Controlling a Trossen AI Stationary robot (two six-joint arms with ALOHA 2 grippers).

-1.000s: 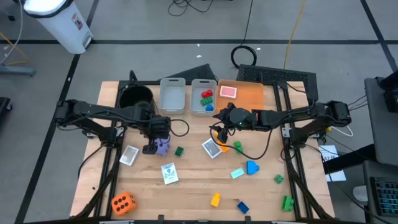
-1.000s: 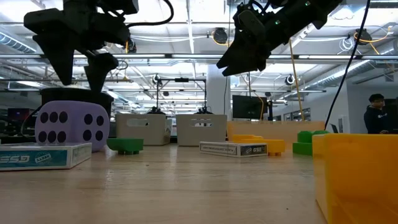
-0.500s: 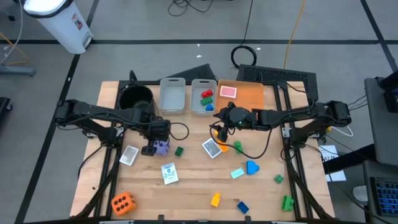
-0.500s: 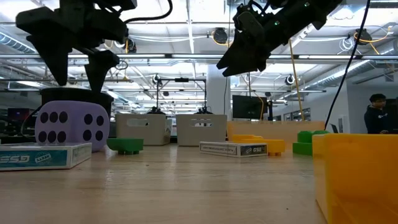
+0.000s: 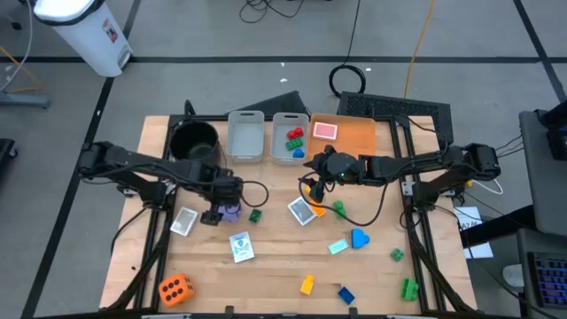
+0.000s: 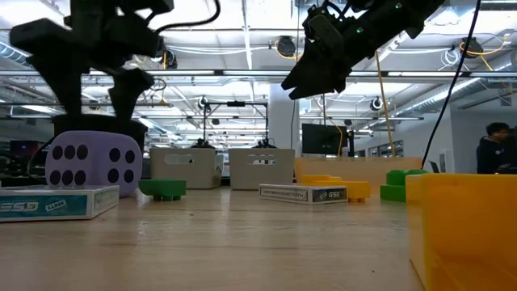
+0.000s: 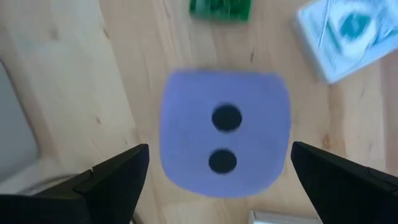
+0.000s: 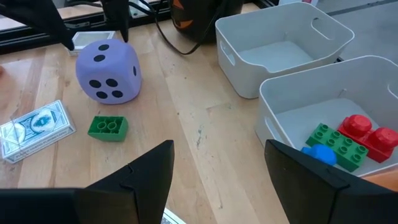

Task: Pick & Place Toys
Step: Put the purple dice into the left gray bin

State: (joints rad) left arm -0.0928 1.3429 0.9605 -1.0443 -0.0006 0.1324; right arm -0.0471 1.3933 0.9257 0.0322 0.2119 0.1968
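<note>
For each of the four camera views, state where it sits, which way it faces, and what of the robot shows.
High: overhead, facing down; both arms, purple die under left tool.
Low: table height, facing the room; both arms from above, right tool.
Left wrist: looks down past open fingers onto the die.
Right wrist: faces die and grey bins past its fingers.
All four share the die.

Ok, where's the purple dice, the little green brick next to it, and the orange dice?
purple dice (image 7: 225, 135), left wrist view, on its top face between the two dots.
green brick (image 8: 107, 127), right wrist view, on its upturned hollow underside.
orange dice (image 5: 174, 289), high view, on its top face.
</note>
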